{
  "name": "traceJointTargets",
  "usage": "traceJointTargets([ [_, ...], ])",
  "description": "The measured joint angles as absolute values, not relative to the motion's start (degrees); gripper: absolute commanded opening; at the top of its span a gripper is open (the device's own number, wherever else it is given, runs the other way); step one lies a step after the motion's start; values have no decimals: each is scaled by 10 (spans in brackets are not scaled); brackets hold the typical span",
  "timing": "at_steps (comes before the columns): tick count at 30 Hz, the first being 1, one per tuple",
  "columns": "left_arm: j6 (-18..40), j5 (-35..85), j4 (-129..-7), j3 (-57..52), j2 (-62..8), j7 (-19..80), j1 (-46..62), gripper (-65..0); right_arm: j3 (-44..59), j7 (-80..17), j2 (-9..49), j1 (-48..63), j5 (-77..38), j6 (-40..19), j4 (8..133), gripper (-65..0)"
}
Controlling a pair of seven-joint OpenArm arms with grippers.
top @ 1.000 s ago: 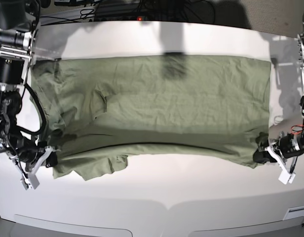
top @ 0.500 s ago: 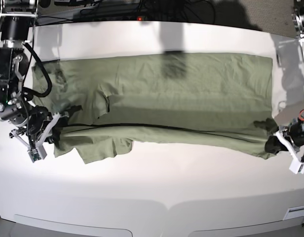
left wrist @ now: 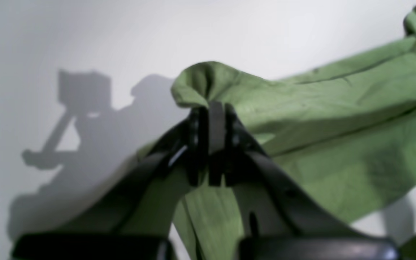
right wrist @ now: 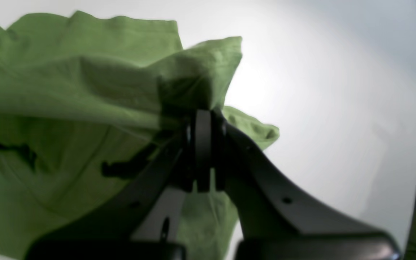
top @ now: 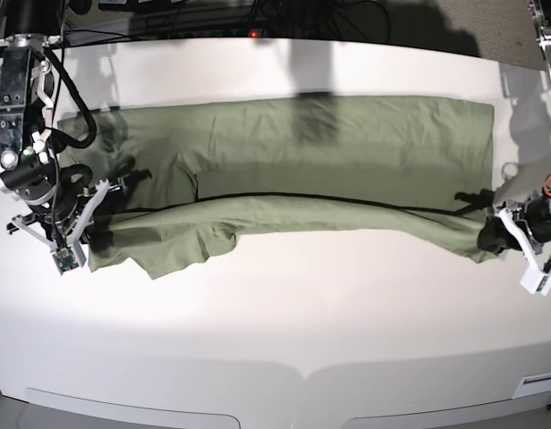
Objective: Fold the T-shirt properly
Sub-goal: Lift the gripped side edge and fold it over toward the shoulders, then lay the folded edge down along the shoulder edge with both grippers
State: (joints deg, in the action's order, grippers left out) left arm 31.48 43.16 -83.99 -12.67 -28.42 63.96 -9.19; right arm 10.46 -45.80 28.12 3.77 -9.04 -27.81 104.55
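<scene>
The near edge of the T-shirt (top: pixel 302 170) is rising farther toward the back than a second ago, folding over itself on the white counter (top: pixel 284 313). The left pincer (top: pixel 497 231) and right pincer (top: pixel 95 223) are each clamping a lifted corner.

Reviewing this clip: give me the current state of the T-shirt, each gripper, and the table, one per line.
T-shirt: spread lengthwise across the table, near long edge lifted at both ends and partly drawn over the rest; wrinkled, fold not finished.
Left gripper: shut on the T-shirt's edge, fabric bunched above the jaws.
Right gripper: shut on the T-shirt's edge at the opposite end.
Table: white, bare in front of the T-shirt.
</scene>
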Motion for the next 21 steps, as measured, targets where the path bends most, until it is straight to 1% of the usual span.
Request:
traceJointTargets([
  [5,314,432,-840,-127,-284,667,-92,-650,105,-472,281,60,-91,-255,1046,-650],
  [7,303,431,-840,-127,-284,680,-92,-650,105,-476,281,72,-91,-251,1046,-650],
  [10,300,432,-840,-127,-284,682,-92,-650,105,-479,281,93,-91,-249,1047,-650],
  [13,300,432,-841,-127,-284,682,-90,-650,105,-479,281,113,-92,-233,1047,-650],
  [18,300,408,-872,-126,-284,680,-51,-650,105,-479,281,134,-92,-224,1047,-650],
  [19,284,402,-884,-126,-284,680,-41,-650,105,-479,281,135,-91,-223,1047,-650],
  [21,271,385,-917,-127,-284,671,-20,-650,105,-479,281,135,-91,-223,1047,-650],
])
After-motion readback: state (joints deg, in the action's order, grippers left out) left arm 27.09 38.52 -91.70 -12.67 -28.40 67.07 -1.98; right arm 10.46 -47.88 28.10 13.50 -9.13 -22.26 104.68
